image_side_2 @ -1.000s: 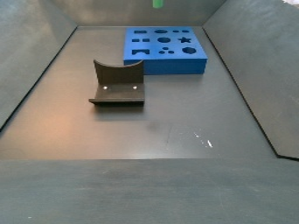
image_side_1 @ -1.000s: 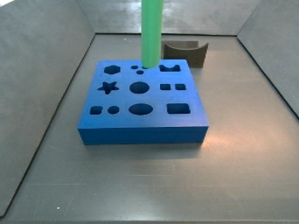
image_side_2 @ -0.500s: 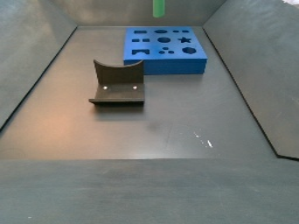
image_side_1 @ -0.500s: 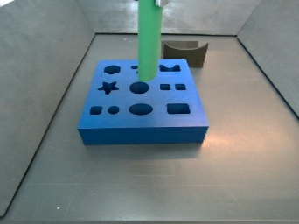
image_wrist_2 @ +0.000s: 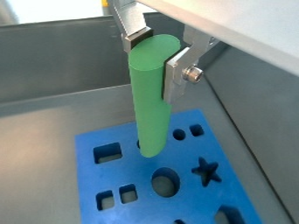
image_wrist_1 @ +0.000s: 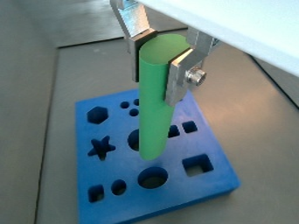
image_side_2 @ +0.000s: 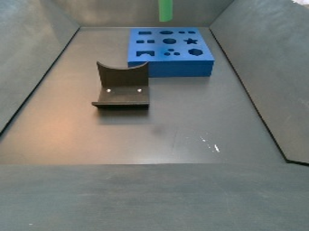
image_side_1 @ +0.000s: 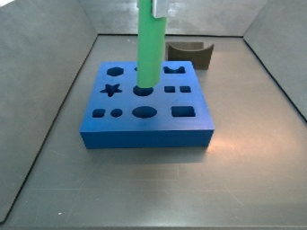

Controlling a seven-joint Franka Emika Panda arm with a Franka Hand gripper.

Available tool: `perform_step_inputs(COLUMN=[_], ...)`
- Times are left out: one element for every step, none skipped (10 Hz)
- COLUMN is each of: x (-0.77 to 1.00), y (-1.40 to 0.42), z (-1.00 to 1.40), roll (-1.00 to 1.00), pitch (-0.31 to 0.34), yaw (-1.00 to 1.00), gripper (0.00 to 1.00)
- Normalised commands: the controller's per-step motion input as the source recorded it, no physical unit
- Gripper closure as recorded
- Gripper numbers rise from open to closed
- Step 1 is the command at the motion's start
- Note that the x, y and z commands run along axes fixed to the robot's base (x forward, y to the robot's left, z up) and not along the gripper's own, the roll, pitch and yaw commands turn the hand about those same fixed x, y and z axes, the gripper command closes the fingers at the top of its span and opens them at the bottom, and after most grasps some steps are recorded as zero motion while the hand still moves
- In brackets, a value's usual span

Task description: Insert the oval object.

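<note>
My gripper (image_wrist_1: 160,51) is shut on the top of the oval object (image_wrist_1: 156,105), a long bright green rod that hangs upright. The gripper also shows in a wrist view (image_wrist_2: 155,52), gripping the rod (image_wrist_2: 149,101). The rod's lower end hovers over the middle of the blue block (image_wrist_1: 140,166), close to a round hole (image_wrist_1: 152,178). In a side view the rod (image_side_1: 149,49) stands above the block (image_side_1: 146,110) with its tip near the centre hole. In a side view only the rod's lower end (image_side_2: 165,10) shows, above the block (image_side_2: 172,51).
A dark olive curved piece (image_side_2: 121,86) lies on the floor away from the block; it also shows behind the block in a side view (image_side_1: 192,54). Grey walls enclose the floor on all sides.
The rod has moved a little lower.
</note>
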Motion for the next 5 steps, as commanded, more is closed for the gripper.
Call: perform_step_inputs(x=[0.0,0.0,0.0,0.0,0.0], y=[0.0,0.0,0.0,0.0,0.0], z=[-0.15,-0.16,-0.17,-0.18,-0.18], roll=[0.0,0.0,0.0,0.0,0.0], pitch=[0.0,0.0,0.0,0.0,0.0], yaw=[-1.0,-1.0,-1.0,-1.0,-1.0], gripper=[1.0,1.0,1.0,1.0,1.0])
